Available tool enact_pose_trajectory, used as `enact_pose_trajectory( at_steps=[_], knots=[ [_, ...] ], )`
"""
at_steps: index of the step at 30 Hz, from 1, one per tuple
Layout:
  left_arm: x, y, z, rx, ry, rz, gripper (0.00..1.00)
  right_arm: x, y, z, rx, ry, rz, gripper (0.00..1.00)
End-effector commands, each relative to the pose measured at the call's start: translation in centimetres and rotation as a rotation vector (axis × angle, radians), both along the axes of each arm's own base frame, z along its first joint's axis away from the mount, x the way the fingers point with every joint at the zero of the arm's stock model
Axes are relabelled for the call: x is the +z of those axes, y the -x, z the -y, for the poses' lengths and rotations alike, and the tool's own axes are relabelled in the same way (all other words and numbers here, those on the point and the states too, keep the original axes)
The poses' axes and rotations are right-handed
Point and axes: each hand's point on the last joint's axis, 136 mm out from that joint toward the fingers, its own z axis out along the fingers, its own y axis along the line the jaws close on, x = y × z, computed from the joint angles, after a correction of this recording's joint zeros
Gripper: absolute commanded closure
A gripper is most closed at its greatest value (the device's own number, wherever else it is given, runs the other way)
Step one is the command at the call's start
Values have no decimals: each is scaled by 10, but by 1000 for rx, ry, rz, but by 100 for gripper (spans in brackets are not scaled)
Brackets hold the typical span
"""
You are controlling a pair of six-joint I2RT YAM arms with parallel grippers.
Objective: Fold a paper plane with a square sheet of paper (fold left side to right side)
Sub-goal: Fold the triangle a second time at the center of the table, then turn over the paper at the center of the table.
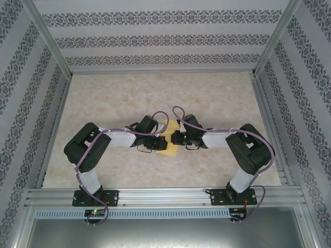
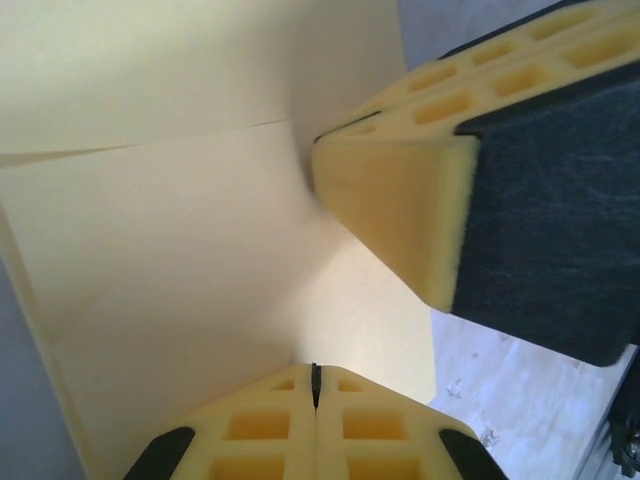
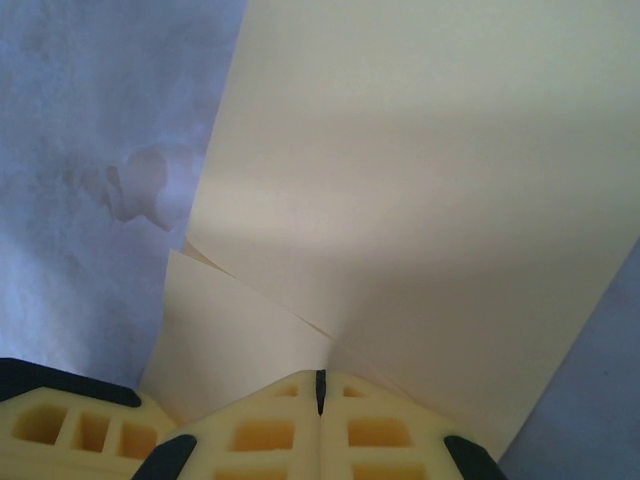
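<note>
The overhead view shows both arms bent inward to meet at the middle of the table [image 1: 222,103], with the sheet of paper [image 1: 168,150] lying flat between their wrists, on the table's near half. That view is too coarse to show how the jaws stand.

The left wrist view is sharper. The left gripper [image 2: 315,395] has its two yellow honeycomb-moulded fingers pressed together with only a thin dark seam between them, and their tips sit at the paper. I cannot tell whether a layer is pinched in that seam. The paper is matte and pale yellow, and one straight crease runs across it under a raised flap. A foam-faced pad of the other arm's tool presses onto the sheet from the upper right.

In the right wrist view the right gripper [image 3: 320,395] is closed the same way, tip to tip against the paper. Two overlapping layers show here, their straight edges converging toward the fingertips.

The tabletop is a smooth, cream, marble-patterned slab. Aluminium rails [image 1: 155,195] frame it, walls [image 1: 155,41] with banded damask wallpaper enclose it, and purple cables [image 1: 95,150] trail along each arm.
</note>
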Motion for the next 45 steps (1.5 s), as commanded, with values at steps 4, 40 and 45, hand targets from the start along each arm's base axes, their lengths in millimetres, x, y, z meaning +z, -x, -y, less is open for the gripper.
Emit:
enact_pose_trajectory(
  at_steps=[4, 40, 45],
  knots=[
    [-13, 2, -17, 39, -50, -8, 94, -14, 10, 14, 2, 79, -48, 99],
    [46, -51, -23, 77, 194, 103, 49, 72, 4, 73, -155, -129, 178, 19],
    [39, -56, -17, 66, 202, 86, 53, 78, 9, 71, -137, -154, 183, 7]
  ],
)
